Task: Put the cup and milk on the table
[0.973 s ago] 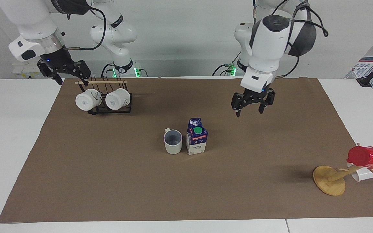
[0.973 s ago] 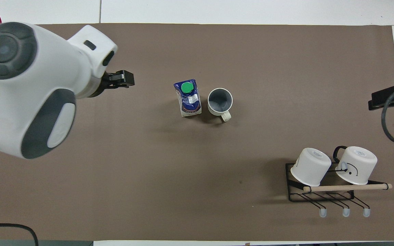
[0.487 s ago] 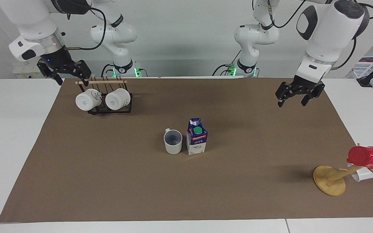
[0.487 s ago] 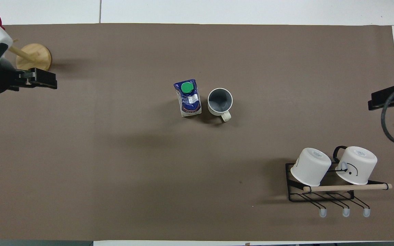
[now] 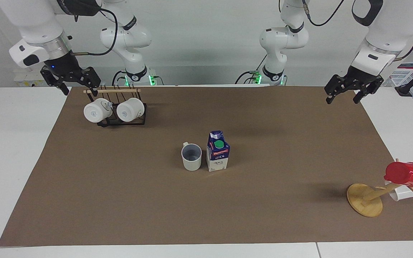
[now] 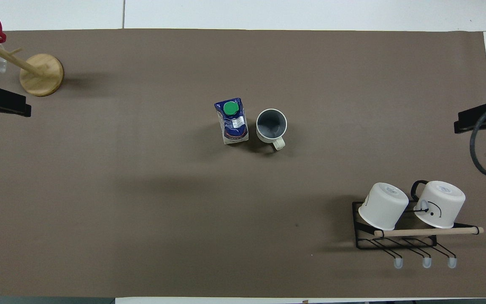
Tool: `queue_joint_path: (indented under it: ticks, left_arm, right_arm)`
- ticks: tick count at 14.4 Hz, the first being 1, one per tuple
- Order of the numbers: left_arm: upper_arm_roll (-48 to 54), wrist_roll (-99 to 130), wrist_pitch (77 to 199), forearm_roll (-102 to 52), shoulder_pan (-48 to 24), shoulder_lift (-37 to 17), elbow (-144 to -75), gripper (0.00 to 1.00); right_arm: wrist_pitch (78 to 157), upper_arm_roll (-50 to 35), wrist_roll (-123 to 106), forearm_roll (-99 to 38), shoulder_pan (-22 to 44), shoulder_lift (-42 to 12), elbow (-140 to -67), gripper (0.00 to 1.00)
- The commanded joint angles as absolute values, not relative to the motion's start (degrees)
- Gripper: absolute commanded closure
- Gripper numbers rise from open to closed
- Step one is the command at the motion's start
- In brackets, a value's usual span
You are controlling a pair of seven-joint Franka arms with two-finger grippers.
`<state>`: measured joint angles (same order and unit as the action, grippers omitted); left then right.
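The cup (image 5: 191,157), an off-white mug with a grey-blue inside, stands upright on the brown mat (image 5: 120,200) of the white table, near its middle. It also shows in the overhead view (image 6: 271,125). The milk (image 5: 218,151), a blue and white carton with a green cap, stands upright beside the cup, close on the left arm's side (image 6: 231,122). My left gripper (image 5: 342,100) is open and empty, raised over the mat's edge at the left arm's end (image 6: 19,109). My right gripper (image 5: 79,90) is open and empty, and waits over the mat's edge by the mug rack (image 6: 464,122).
A black wire rack (image 5: 115,120) with two round white mugs stands near the robots at the right arm's end (image 6: 411,211). A wooden mug tree (image 5: 364,200) with a red cup (image 5: 405,174) stands at the left arm's end, farther from the robots (image 6: 40,74).
My left gripper has swung away from the carton toward the left arm's end of the table and risen a little. The cup, the carton and the right arm have not moved.
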<state>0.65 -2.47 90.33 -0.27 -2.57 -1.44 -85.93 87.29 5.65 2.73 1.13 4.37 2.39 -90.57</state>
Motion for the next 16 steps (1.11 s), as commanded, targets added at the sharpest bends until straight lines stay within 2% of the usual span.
queue_joint_path:
  ticks: [1, 16]
  left_arm:
    - [0.4, -8.2, 88.4, -1.1, -0.4, -0.7, -86.2, 0.00]
    - [0.6, -5.3, 89.1, -1.4, -1.1, 1.9, -89.3, 0.00]
  right_arm:
    - [88.4, 5.4, 2.2, 1.5, 4.1, 2.4, -91.1, 0.00]
    - [88.4, 5.4, 2.0, 1.6, 4.1, 2.4, -91.1, 0.00]
